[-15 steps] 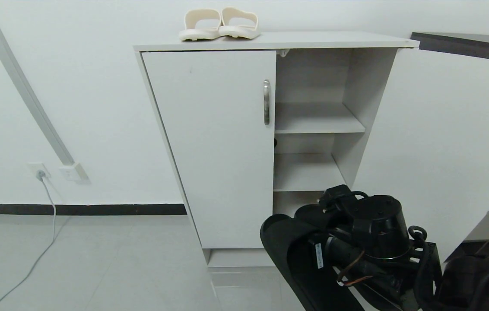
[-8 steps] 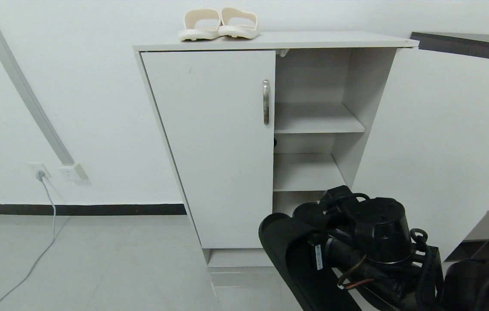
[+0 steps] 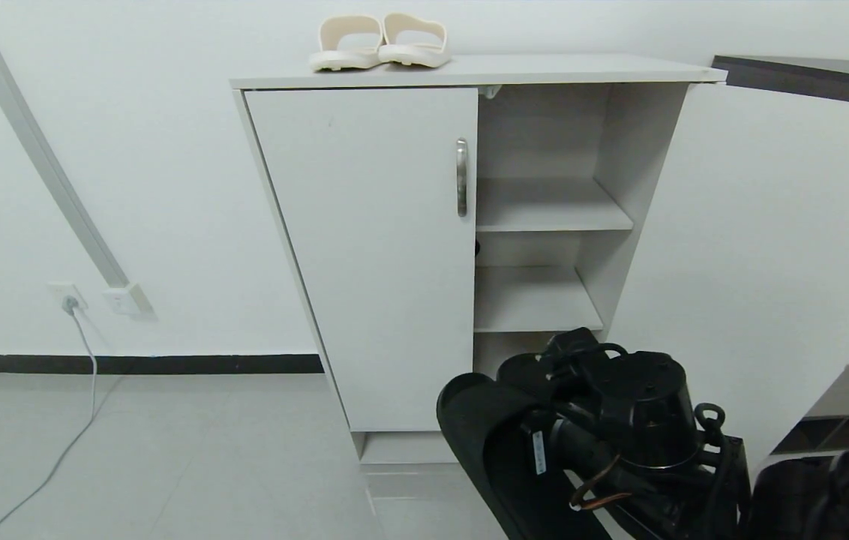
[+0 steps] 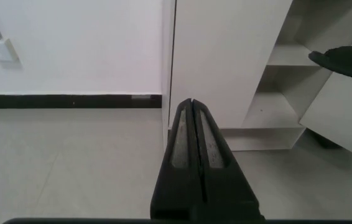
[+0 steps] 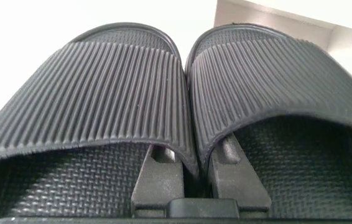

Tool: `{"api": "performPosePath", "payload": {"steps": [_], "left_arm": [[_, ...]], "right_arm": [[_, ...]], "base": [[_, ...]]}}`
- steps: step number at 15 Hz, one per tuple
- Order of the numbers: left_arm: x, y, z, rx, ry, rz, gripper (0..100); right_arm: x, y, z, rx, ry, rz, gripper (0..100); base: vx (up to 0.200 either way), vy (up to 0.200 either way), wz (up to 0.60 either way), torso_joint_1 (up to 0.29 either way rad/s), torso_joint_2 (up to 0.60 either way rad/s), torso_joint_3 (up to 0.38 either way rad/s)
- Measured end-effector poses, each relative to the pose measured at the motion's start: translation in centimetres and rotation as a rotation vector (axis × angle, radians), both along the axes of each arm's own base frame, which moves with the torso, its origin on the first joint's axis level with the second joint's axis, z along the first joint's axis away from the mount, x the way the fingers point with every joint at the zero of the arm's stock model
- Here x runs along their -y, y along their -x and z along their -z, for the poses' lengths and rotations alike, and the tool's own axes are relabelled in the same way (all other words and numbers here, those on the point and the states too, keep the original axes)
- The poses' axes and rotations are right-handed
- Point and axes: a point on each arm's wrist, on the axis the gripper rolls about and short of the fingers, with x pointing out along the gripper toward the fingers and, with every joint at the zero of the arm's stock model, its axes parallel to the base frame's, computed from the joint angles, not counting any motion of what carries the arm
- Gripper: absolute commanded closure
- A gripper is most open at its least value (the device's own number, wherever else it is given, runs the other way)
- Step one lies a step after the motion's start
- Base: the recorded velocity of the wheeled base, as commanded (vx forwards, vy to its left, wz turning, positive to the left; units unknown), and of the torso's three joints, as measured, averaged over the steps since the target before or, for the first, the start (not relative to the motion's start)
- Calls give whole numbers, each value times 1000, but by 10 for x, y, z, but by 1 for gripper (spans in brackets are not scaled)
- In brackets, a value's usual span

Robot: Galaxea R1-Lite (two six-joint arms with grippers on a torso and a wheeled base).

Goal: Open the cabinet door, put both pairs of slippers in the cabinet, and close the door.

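A white cabinet (image 3: 364, 255) stands against the wall, its left door shut and its right door (image 3: 754, 247) swung wide open, showing bare shelves (image 3: 544, 206). On the cabinet top rests a beige pair of slippers (image 3: 379, 41). Low in front of the open half is a black pair of slippers (image 3: 492, 435), toes toward the cabinet, with my right gripper (image 5: 188, 165) shut on the two inner edges pressed together. The black pair's ribbed straps (image 5: 120, 93) are seen close up. My left gripper (image 4: 191, 134) hangs shut and empty in front of the cabinet, pointing at the lower left part of its shut door.
The left door carries a metal handle (image 3: 461, 177). A wall socket with a grey cable (image 3: 68, 304) trailing across the floor is at the left. A dark desk edge (image 3: 792, 71) lies behind the open door. Grey tiled floor (image 3: 169, 465) spreads left of the cabinet.
My right arm has shifted a little to the left with the black slippers still in its grip. The cabinet and the beige pair have stayed put.
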Motion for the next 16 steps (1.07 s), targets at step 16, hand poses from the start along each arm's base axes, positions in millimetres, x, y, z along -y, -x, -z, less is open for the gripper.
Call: {"api": "performPosePath", "payload": {"steps": [16], "left_arm": [[0, 0, 0, 1, -4, 1, 100]], "right_arm": [[-49, -44, 24, 45, 32, 350, 100]], "base": [[0, -88, 0, 1, 2, 0]]}}
